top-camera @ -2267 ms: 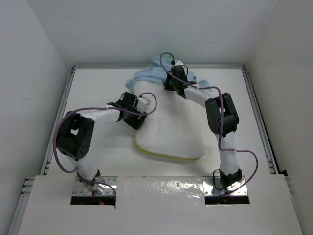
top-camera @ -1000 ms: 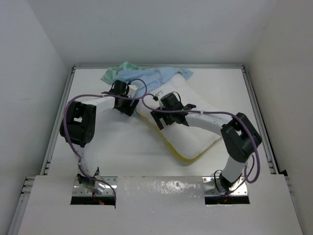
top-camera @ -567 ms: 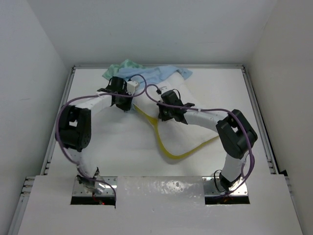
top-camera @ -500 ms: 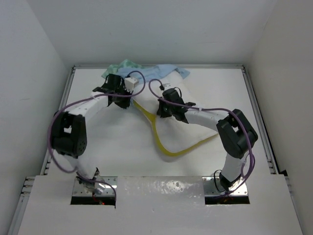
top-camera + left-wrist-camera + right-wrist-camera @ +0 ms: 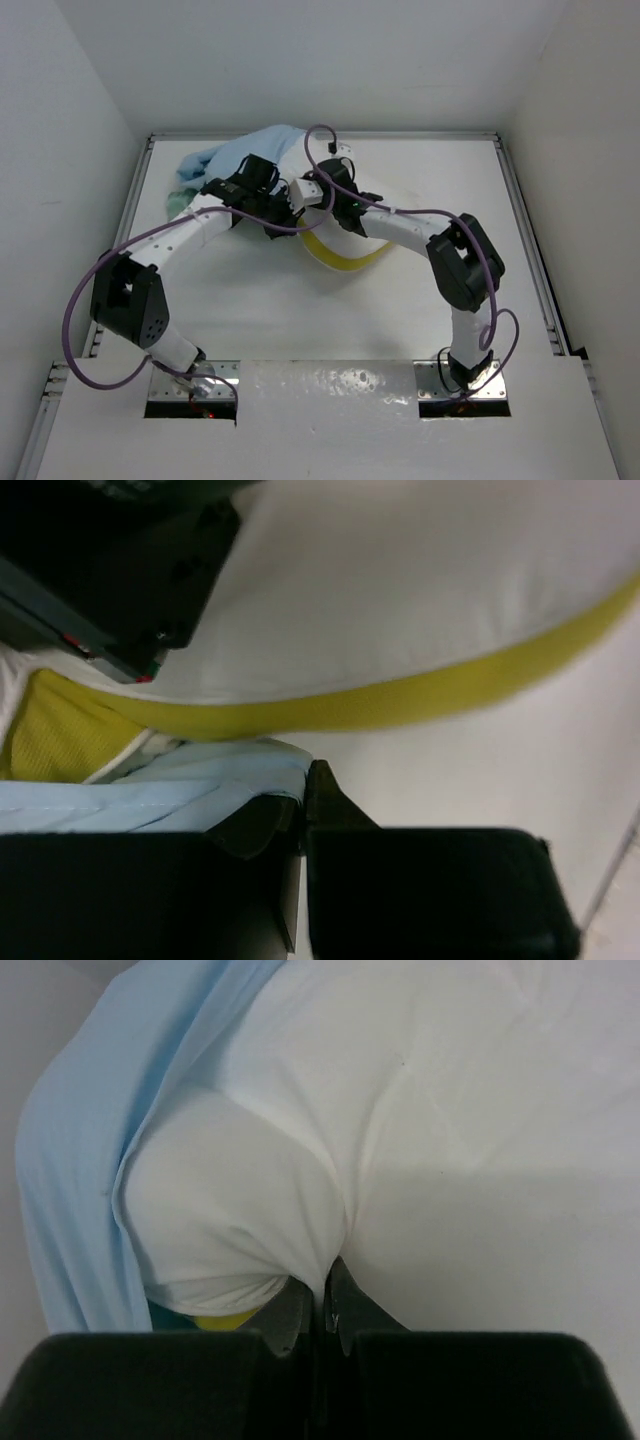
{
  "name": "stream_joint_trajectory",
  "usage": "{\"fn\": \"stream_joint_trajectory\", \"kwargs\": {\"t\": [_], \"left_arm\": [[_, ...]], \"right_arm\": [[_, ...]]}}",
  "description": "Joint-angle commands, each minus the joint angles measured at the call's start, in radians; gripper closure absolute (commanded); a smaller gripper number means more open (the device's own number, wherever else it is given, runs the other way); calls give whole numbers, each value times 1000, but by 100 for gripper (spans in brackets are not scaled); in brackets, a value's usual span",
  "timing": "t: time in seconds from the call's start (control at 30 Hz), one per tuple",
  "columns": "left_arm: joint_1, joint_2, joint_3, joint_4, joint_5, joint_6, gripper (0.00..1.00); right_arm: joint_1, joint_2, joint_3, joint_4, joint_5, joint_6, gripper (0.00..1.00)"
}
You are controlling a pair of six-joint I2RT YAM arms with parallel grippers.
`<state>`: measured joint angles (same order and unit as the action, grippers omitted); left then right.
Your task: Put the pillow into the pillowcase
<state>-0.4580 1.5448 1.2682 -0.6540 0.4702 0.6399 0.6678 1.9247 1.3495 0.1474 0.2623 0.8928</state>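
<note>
The pillow (image 5: 345, 262) is bunched at the back middle of the table, with only a white patch and its yellow band showing under the arms. My right gripper (image 5: 318, 195) is shut on a pinch of the pillow's white cover (image 5: 400, 1080), its jaws (image 5: 326, 1285) closed tight on the fold. The light blue pillowcase (image 5: 245, 150) drapes to the back left, with a mint green bit at its left end. My left gripper (image 5: 283, 208) is shut on the pillowcase's blue hem (image 5: 150, 790), right beside the pillow's yellow edge (image 5: 400, 695).
White walls close in the table on three sides, with a raised rail (image 5: 135, 215) along the left edge and another (image 5: 525, 240) along the right. Purple cables (image 5: 320, 135) loop above both wrists. The two wrists sit almost touching.
Both grippers have shut. Both arms swung toward the back middle, the left one lifting the pillowcase. The pillow has been gathered up, and much less of it shows.
</note>
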Motion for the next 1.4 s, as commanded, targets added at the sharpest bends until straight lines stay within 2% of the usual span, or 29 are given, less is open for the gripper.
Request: {"fn": "stream_joint_trajectory", "kwargs": {"t": [0.0,0.07,0.1,0.13,0.17,0.2,0.23,0.27,0.3,0.37,0.4,0.43,0.47,0.5,0.53,0.57,0.6,0.63,0.7,0.77,0.8,0.83,0.9,1.0,1.07,1.2,1.27,1.3,1.37], "left_arm": [[-19,-28,66,-166,249,105,100],[7,-99,42,-255,292,159,100],[21,-118,40,-300,307,228,100],[60,-139,42,-393,323,262,100],[79,-144,46,-438,318,320,78],[114,-147,52,-525,292,352,58],[131,-149,72,-564,277,374,42],[148,-150,86,-588,265,400,31],[192,-152,101,-595,252,399,26],[251,-157,134,-540,262,320,25],[251,-153,134,-378,216,229,25],[251,-129,128,-274,158,128,30],[251,-108,128,-180,34,-66,37],[248,-79,131,-30,-35,-142,42],[242,-8,158,26,-117,-204,49],[208,35,190,54,-271,-274,49],[188,132,277,69,-325,-290,47],[155,187,327,68,-372,-296,41],[124,338,461,73,-525,-312,37],[96,440,554,92,-705,-339,36],[93,537,647,97,-757,-345,36],[90,584,696,102,-847,-348,35],[90,694,817,112,-928,-345,34],[90,779,879,181,-1076,-322,35],[94,793,876,236,-1120,-310,37],[96,807,832,269,-1102,-301,40],[102,827,829,258,-1090,-312,49],[108,833,829,251,-1079,-321,49],[125,844,832,222,-1003,-344,73]], "right_arm": [[9,49,25,116,31,87,100],[1,57,-54,210,-93,14,100],[1,59,-67,230,-145,-29,94],[1,54,-79,224,-197,-102,64],[1,43,-88,212,-283,-123,43],[0,24,-104,196,-323,-162,7],[-5,-33,-157,199,-354,-184,1],[-10,-67,-189,205,-397,-202,1],[-22,-104,-254,208,-403,-231,1],[-40,-209,-306,196,-382,-268,1],[-63,-236,-331,170,-345,-316,1],[-77,-254,-329,150,-334,-340,3],[-95,-263,-317,97,-334,-366,20],[-141,-256,-265,60,-353,-389,54],[-166,-242,-230,22,-338,-382,100],[-190,-202,-198,-39,-328,-379,100],[-233,-176,-131,-63,-342,-400,100],[-249,-147,-90,-89,-337,-416,89],[-276,-46,44,-190,-280,-477,41],[-284,28,141,-276,-226,-549,10],[-284,96,225,-293,-198,-574,3],[-286,130,268,-319,-169,-607,1],[-298,230,388,-328,-188,-627,1],[-318,325,531,-313,-293,-635,1],[-326,399,583,-269,-368,-637,1],[-330,476,620,-114,-497,-598,1],[-332,520,632,-33,-558,-543,1],[-332,540,645,-10,-581,-522,1],[-330,626,687,6,-632,-464,2]]}}
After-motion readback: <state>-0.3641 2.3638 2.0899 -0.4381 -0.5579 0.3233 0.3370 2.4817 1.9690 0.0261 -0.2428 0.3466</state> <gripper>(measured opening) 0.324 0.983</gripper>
